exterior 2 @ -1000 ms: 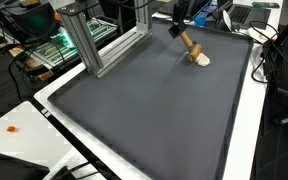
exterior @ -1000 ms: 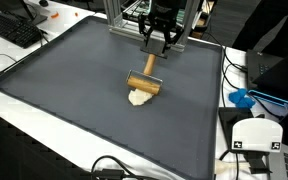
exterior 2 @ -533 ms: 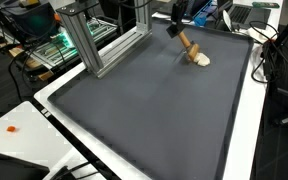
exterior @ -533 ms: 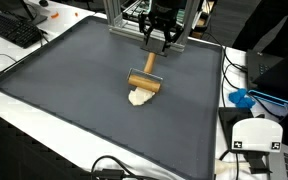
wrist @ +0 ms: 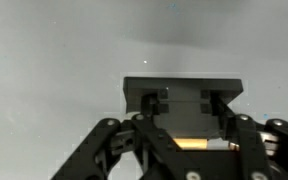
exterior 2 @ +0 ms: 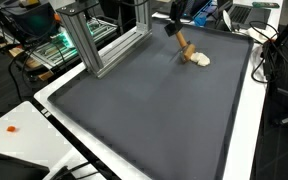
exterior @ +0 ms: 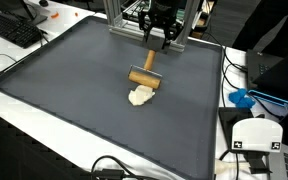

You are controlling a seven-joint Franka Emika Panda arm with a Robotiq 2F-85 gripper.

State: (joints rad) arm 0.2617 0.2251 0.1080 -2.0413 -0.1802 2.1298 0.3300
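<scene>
My gripper (exterior: 159, 38) is holding the dark block atop the handle of a wooden roller (exterior: 143, 78), which hangs below it just above the dark grey mat (exterior: 64, 90). A flattened lump of pale dough (exterior: 141, 96) lies on the mat right beside the roller head, seemingly apart from it. In an exterior view the gripper (exterior 2: 174, 22) holds the roller (exterior 2: 187, 48) next to the dough (exterior 2: 200, 59) at the mat's (exterior 2: 154, 110) far end. The wrist view shows the dark block (wrist: 189, 144) between the fingers (wrist: 184, 125).
An aluminium frame (exterior 2: 84, 45) stands at the mat's far edge. A keyboard (exterior: 14, 30) lies beyond one side. A blue object (exterior: 242, 98) and a white device (exterior: 256, 135) sit beside the mat, with cables (exterior: 109, 168) at the near edge.
The gripper has pulled the roller back off the dough toward the frame, lifting it slightly. The dough stays in place.
</scene>
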